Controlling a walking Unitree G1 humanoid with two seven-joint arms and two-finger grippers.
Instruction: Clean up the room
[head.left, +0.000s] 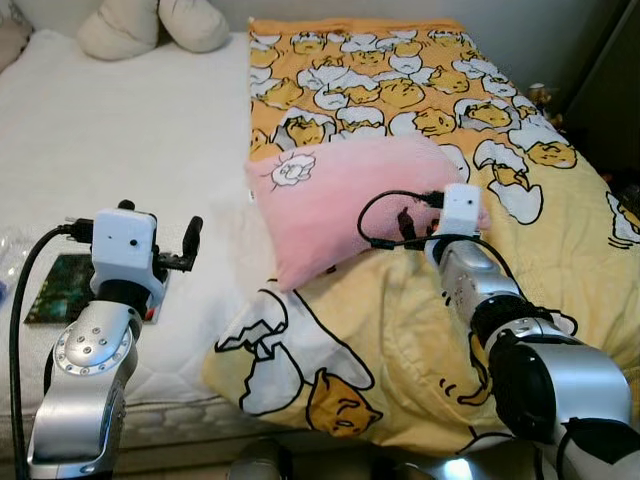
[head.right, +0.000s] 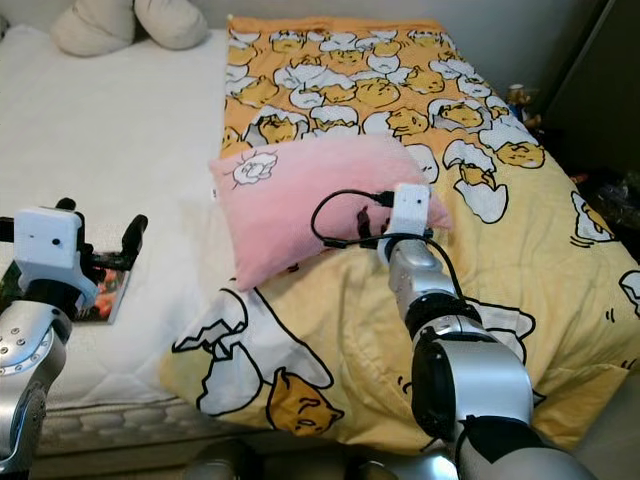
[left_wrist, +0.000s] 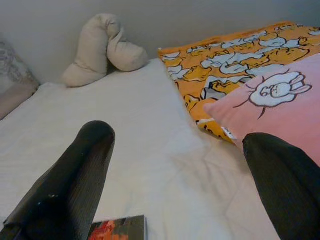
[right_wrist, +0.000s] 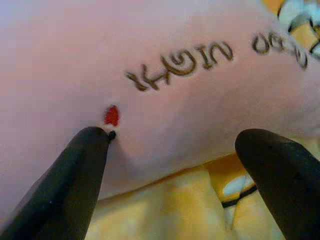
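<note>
A pink pillow (head.left: 340, 195) with a white bunny print lies on the bed, partly over the yellow egg-print blanket (head.left: 400, 330). My right gripper (right_wrist: 172, 170) is open at the pillow's near right edge. One fingertip (right_wrist: 92, 150) touches the pink fabric, and the pillow's lower edge sits between the fingers. My left gripper (head.left: 160, 222) hangs open above the white mattress (head.left: 120, 150) near the bed's front left. A dark book (head.left: 62, 288) lies just beneath it. In the left wrist view the pillow (left_wrist: 290, 115) is ahead on one side.
A cream curved cushion (head.left: 150, 25) rests at the head of the bed. Dark furniture (head.left: 610, 90) stands along the right side. The blanket covers the right half of the bed and hangs over the front edge.
</note>
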